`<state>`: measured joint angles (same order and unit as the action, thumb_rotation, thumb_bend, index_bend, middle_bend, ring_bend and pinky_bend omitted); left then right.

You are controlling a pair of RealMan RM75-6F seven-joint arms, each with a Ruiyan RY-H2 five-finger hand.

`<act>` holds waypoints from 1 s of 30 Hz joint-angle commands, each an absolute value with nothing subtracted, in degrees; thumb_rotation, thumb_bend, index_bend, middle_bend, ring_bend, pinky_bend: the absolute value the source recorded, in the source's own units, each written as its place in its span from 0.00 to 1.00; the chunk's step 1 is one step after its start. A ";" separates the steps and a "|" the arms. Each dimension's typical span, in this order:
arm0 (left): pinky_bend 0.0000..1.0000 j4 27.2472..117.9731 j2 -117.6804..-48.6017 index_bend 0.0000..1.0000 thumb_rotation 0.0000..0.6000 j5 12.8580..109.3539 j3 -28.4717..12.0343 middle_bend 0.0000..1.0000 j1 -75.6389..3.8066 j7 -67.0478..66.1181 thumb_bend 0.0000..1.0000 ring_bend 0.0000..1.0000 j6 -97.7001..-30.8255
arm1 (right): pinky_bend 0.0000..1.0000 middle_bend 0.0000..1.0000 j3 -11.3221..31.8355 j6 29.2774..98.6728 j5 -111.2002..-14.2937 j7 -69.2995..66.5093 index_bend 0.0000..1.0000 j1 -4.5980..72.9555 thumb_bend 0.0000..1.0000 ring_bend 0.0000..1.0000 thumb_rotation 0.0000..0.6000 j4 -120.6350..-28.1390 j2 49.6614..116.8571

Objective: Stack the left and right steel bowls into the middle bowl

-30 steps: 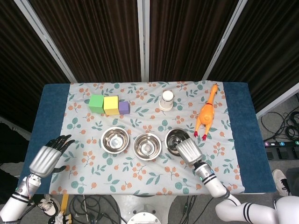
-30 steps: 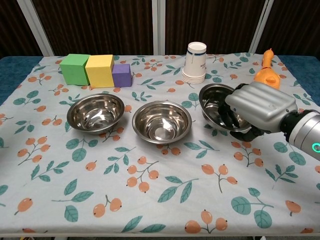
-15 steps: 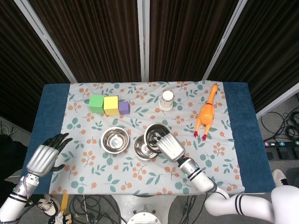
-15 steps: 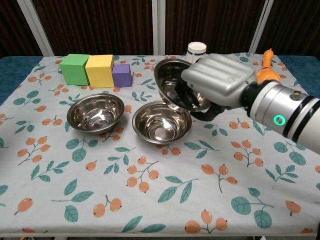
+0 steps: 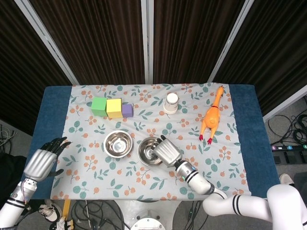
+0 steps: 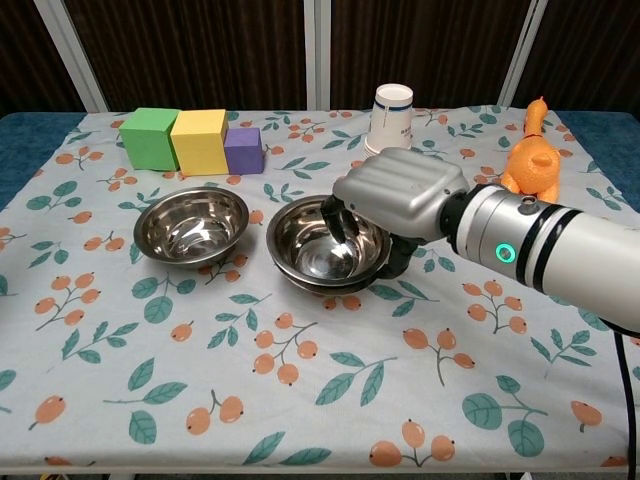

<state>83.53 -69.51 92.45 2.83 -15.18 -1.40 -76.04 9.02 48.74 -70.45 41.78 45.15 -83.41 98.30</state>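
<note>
The left hand [image 5: 41, 162] hovers open, fingers spread, over the table's [image 6: 150, 400] left edge. The left bowl [image 6: 191, 224] awaits stacking. The right hand [image 6: 400, 200] has let go of the right bowl [image 6: 330, 240], now nested in the middle bowl [image 6: 325, 283].

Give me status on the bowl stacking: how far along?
About halfway. Done: the right bowl sits nested in the middle bowl. In hand: the right hand has its fingers over that bowl's rim, but has let go. Left: the left bowl sits alone on the cloth, and the left hand hangs open over the table edge.
</note>
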 commanded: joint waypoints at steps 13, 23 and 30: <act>0.27 83.84 -69.75 0.19 1.00 94.00 3.04 0.19 -16.48 -3.28 0.06 0.13 -74.87 | 0.22 0.34 10.84 60.89 -71.40 44.78 0.32 41.17 0.00 0.20 1.00 -106.86 80.61; 0.32 84.71 -71.29 0.22 1.00 98.66 4.80 0.25 -20.71 -9.39 0.09 0.15 -69.22 | 0.25 0.34 13.93 67.55 -70.66 39.01 0.32 36.95 0.00 0.22 1.00 -117.86 68.87; 0.33 81.34 -75.32 0.26 1.00 102.44 4.52 0.26 -24.01 -11.73 0.12 0.17 -67.76 | 0.25 0.34 14.08 68.39 -70.27 36.09 0.32 35.95 0.00 0.22 1.00 -117.32 65.82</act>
